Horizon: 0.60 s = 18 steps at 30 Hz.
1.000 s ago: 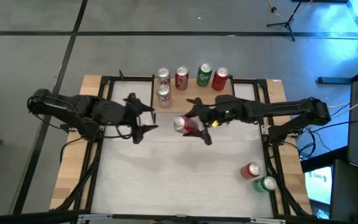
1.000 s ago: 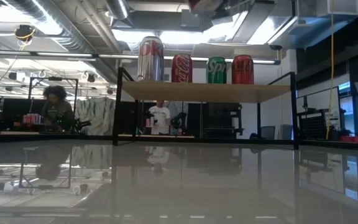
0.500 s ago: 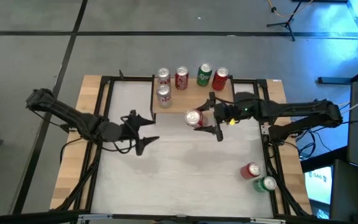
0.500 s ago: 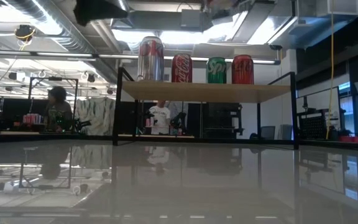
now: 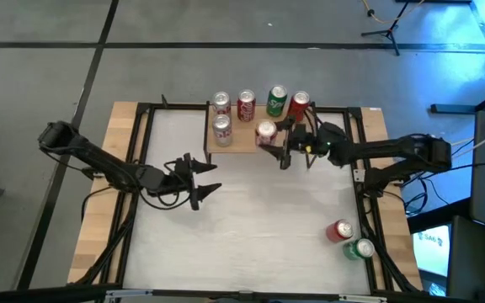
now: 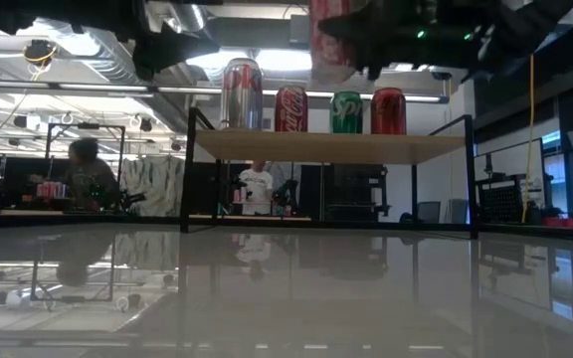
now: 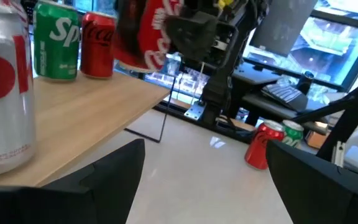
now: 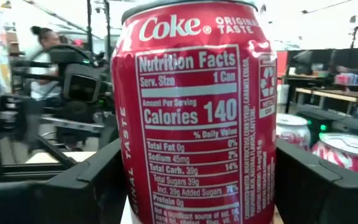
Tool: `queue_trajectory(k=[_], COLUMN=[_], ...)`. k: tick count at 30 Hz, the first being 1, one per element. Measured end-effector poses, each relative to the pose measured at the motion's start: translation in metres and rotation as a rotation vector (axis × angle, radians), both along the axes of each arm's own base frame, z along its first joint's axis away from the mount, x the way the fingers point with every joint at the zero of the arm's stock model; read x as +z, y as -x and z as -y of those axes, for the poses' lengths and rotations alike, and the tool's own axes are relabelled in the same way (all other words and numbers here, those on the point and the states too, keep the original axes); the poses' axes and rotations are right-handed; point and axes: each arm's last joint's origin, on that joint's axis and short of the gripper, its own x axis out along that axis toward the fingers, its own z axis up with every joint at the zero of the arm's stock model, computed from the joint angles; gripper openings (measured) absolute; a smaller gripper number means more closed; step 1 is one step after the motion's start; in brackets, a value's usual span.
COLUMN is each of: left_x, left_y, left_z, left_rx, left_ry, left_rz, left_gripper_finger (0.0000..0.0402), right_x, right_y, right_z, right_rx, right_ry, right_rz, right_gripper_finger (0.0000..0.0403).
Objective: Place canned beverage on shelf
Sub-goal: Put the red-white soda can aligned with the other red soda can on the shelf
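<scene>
Coke can carried over the shelf for placing

The red Coke can [image 5: 265,131] is pinched upright in the right end effector [image 5: 278,145], above the front of the shelf [image 5: 241,144], so it can be lowered flat. Open plank is left right of the silver can [image 5: 221,128]; four cans [image 5: 245,105] line the rear edge. The left end effector [image 5: 199,179], spread and empty, is parked over the counter [image 5: 251,227].

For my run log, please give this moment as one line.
right end effector: holds Coke can above shelf | left end effector: open, waiting | two cans on table
</scene>
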Motion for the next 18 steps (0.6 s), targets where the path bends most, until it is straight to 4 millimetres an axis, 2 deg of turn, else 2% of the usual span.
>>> queue_trajectory(k=[4,7,18], left_x=[0.0,0.001,0.002], left_y=[-0.002,-0.003,-0.003], left_z=[-0.005,-0.008,-0.008], left_rx=[0.009,0.019,0.0], left_ry=[0.002,0.003,0.006], left_rz=[0.003,0.007,0.018], left_gripper_finger=[0.0325,0.0325,0.0325], right_x=[-0.013,-0.012,-0.03], right_y=[-0.015,-0.023,-0.032], right_z=[0.007,0.01,0.023], right_rx=[0.008,-0.006,-0.086], right_ry=[-0.001,0.012,-0.013], right_rz=[-0.038,0.0,-0.014], right_gripper_finger=[0.03,0.0301,0.0303])
